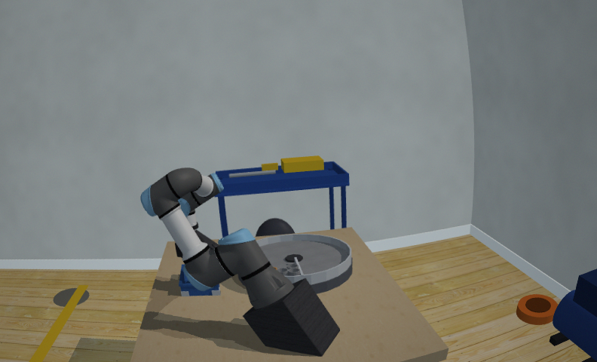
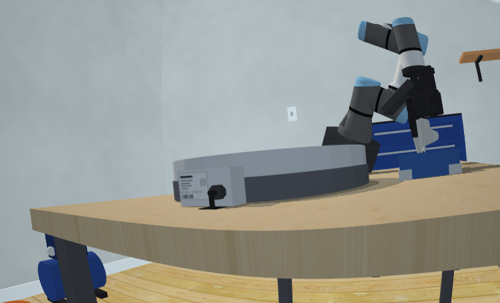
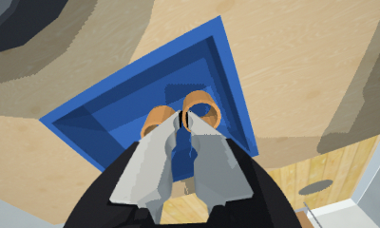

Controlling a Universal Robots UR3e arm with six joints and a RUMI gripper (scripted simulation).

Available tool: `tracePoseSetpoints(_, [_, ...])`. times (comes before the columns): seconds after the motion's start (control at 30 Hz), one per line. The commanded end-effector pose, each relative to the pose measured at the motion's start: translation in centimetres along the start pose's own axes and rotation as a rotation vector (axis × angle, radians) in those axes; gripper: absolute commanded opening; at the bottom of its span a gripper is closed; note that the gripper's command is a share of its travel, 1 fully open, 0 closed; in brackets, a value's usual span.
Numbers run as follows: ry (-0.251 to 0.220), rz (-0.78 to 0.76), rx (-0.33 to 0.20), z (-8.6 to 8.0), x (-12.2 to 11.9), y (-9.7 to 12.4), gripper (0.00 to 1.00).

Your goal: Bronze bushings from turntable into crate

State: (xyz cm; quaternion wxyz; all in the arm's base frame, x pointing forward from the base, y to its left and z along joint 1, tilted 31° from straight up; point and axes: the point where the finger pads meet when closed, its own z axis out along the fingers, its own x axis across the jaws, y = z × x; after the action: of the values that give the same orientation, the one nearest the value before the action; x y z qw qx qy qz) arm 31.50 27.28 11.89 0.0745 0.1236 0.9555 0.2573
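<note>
Bronze bushing (image 3: 202,108) pinched by its wall in the hand (image 3: 182,119), hanging over the blue crate (image 3: 232,71) inside its rim; second bronze bushing (image 3: 155,120) just beside. Crate sits on the bench (image 3: 296,57) near the turntable (image 2: 283,165).
</note>
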Motion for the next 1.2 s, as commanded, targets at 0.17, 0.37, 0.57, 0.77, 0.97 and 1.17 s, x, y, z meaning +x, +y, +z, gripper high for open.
tracePoseSetpoints(0.17, [-0.003, -0.001, 0.0, -0.05, -0.07, 0.04, 0.0])
tracePoseSetpoints(0.37, [-0.003, -0.001, 0.0, -0.05, -0.07, 0.04, 0.06])
tracePoseSetpoints(0.57, [-0.003, -0.001, 0.0, -0.05, -0.07, 0.04, 0.06])
tracePoseSetpoints(0.77, [-0.003, -0.001, 0.0, -0.05, -0.07, 0.04, 0.06])
tracePoseSetpoints(0.97, [-0.003, -0.001, 0.0, -0.05, -0.07, 0.04, 0.06])
tracePoseSetpoints(1.17, [-0.003, -0.001, 0.0, -0.05, -0.07, 0.04, 0.06])
